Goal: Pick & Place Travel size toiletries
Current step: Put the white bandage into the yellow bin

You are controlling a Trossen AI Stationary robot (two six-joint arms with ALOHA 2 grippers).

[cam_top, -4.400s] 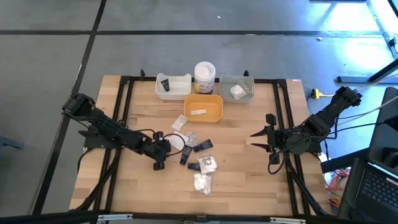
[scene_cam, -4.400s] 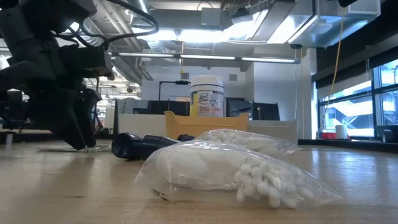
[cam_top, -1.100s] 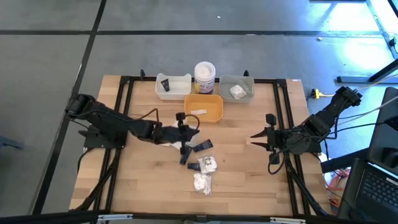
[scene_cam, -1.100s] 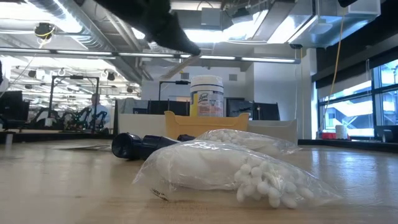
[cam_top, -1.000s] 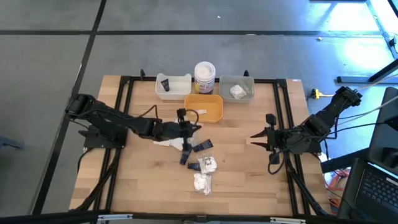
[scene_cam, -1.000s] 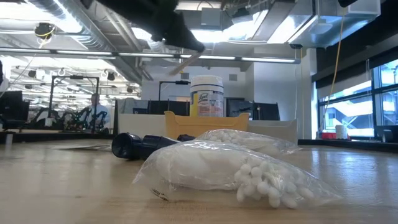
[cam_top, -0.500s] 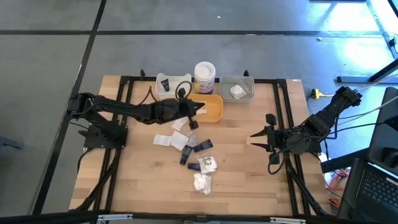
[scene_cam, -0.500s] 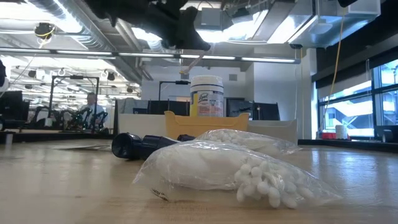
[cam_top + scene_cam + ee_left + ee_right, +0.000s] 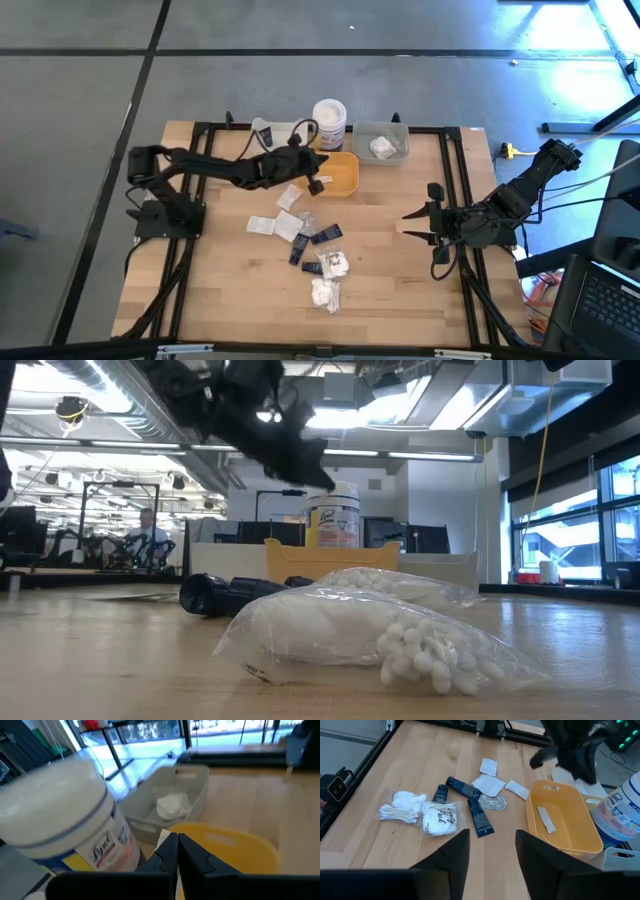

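Observation:
My left gripper [image 9: 316,183] hangs over the near left part of the yellow tray [image 9: 340,175], shut on a thin white sachet. One sachet [image 9: 546,819] lies in that tray. On the table's middle lie more toiletries: white sachets [image 9: 262,225], black tubes [image 9: 325,234] and clear-wrapped white pieces [image 9: 324,293]. My right gripper [image 9: 490,860] waits open at the right side, above the table, holding nothing. My left gripper pinches the white sachet between its two shut fingers. Only a corner of it [image 9: 164,838] shows beside the fingertips. The fingers come from the table's left, slanting a little downward. The sachet is lifted clear, above the yellow tray.
At the far edge stand a white tray [image 9: 275,138] with a black tube, a white jar with a yellow label [image 9: 329,122] and a grey tray [image 9: 382,142] with a white piece. Black frame rails run along both table sides.
My left gripper, now shut on the sachet, has swung from above the pile of toiletries toward the table's far edge and a little right. It now hangs over the yellow tray, higher. The sachets it stood above have come into view.

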